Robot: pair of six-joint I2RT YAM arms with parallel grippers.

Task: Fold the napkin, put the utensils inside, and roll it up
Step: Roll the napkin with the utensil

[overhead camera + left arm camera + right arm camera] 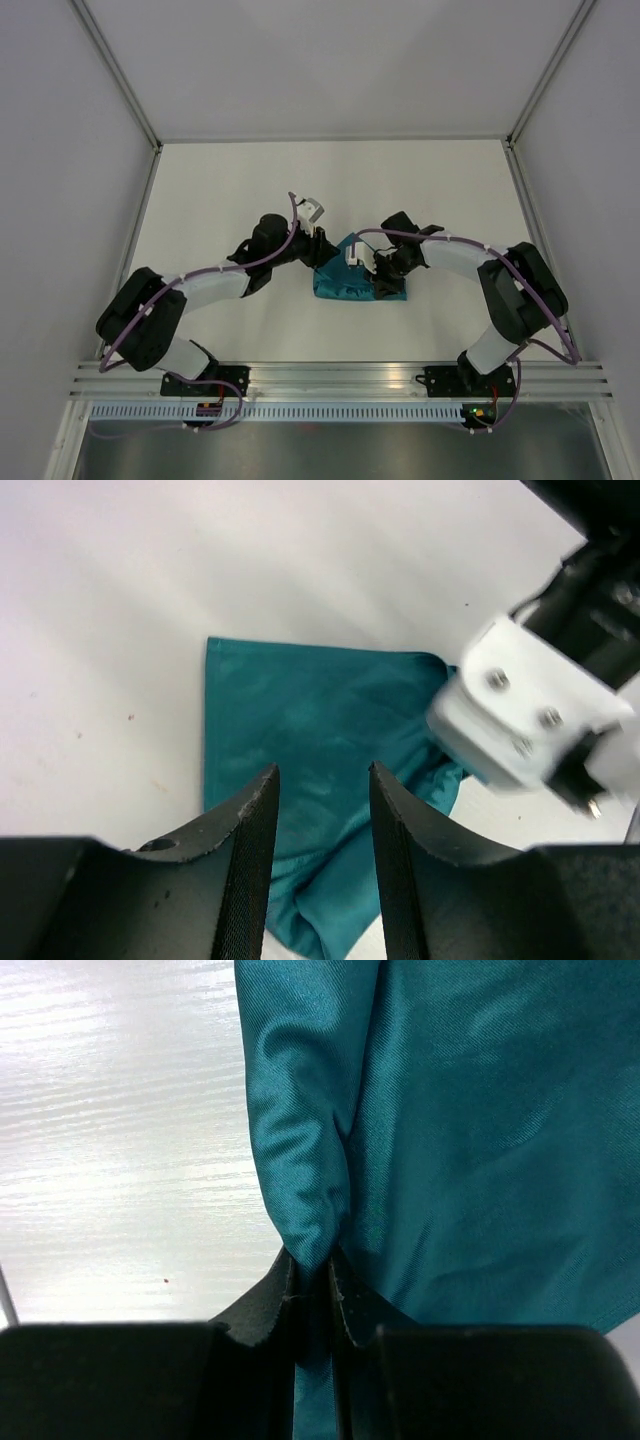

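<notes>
- Enclosure: pale grey wall panels stand on three sides of a white table (230, 190). An aluminium rail (340, 375) runs along the near edge and carries both arm bases.
- Left arm (215, 285): the elbow is folded out towards the left wall, and the forearm reaches inward and right to the middle of the table.
- Right arm (470, 255): a mirrored pose, with the elbow out to the right and the forearm reaching inward and left.
- Napkin (345, 285): dark teal cloth, bunched into a rough trapezoid at the table's centre between the two wrists. In the left wrist view the napkin (320, 720) lies flat, with a straight hem on the left and wrinkles lower right.
- Left gripper (322, 780): the fingers are spread with a clear gap, nothing lies between them, and the cloth shows below the gap. They are not in contact with the cloth.
- Right gripper (313, 1260): the fingers are pressed together on a raised fold of the napkin, and the cloth drapes away from the pinch.
- White wrist mount (520, 715): part of the right arm, blurred, over the napkin's right side.
</notes>
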